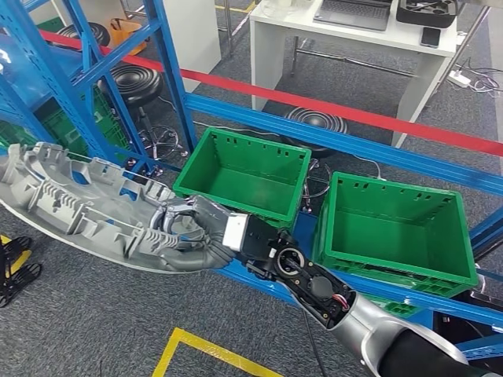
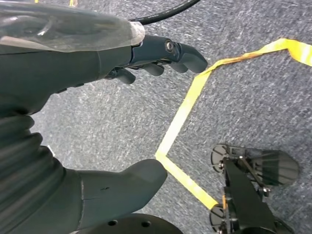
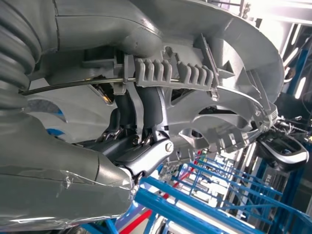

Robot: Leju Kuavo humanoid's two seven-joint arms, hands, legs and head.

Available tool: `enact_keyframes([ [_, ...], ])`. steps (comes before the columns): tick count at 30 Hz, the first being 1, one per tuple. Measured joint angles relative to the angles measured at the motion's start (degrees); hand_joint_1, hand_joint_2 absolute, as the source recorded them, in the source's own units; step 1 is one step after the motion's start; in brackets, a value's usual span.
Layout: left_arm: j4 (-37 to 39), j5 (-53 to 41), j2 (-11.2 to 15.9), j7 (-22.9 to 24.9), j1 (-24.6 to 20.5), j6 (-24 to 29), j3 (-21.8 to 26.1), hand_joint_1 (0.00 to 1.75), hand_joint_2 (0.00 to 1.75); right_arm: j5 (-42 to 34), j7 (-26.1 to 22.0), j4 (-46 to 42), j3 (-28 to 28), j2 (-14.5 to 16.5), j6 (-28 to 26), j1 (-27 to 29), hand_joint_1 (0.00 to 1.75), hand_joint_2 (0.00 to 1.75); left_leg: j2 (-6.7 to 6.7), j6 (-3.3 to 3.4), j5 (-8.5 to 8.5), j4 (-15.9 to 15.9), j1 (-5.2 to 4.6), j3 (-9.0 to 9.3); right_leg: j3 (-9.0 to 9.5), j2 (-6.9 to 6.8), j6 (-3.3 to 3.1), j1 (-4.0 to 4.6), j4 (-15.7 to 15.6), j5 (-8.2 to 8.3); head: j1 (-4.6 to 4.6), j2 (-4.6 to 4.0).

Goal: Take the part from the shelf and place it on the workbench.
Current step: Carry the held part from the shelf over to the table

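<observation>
The part (image 1: pixel 77 208) is a long grey moulded plastic panel with ribs and cut-outs, held out to the left over the grey floor. My right hand (image 1: pixel 199 239) grips its near end, fingers curled around the ribbed edge. From the right wrist the same part (image 3: pixel 206 78) stretches away from the hand, with the fingers (image 3: pixel 141 114) hooked through its frame. My left hand (image 2: pixel 110 112) hangs over the carpet, fingers (image 2: pixel 165 53) and thumb apart, holding nothing.
Blue shelf rails (image 1: pixel 332 137) cross the scene with two empty green crates (image 1: pixel 246 173) (image 1: pixel 394 232) on them. A white desk (image 1: pixel 356 47) stands behind red tape. Yellow floor tape (image 1: pixel 204 349) lies below, and a black wheeled base (image 2: pixel 250 190) sits near my left hand.
</observation>
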Motion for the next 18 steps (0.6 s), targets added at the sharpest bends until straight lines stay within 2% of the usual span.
enact_keyframes([
  [7,0.0,0.67,0.13,2.13,0.56,0.55,0.0,0.0,1.75,-0.03,-0.13,0.61,-0.03,0.0,0.55,-0.05,1.75,1.75,0.0,0.0,0.0,0.0,0.0,0.0,-0.01,-0.01,0.0,0.0,0.0,0.0,-0.01,0.0],
  [18,0.0,-0.19,-0.73,1.57,0.67,0.27,0.0,0.0,1.75,0.34,0.51,0.75,-0.08,0.0,0.62,0.11,1.75,1.75,0.0,0.01,0.0,0.02,0.0,0.0,-0.01,0.0,0.0,0.0,-0.01,0.0,-0.01,0.0],
])
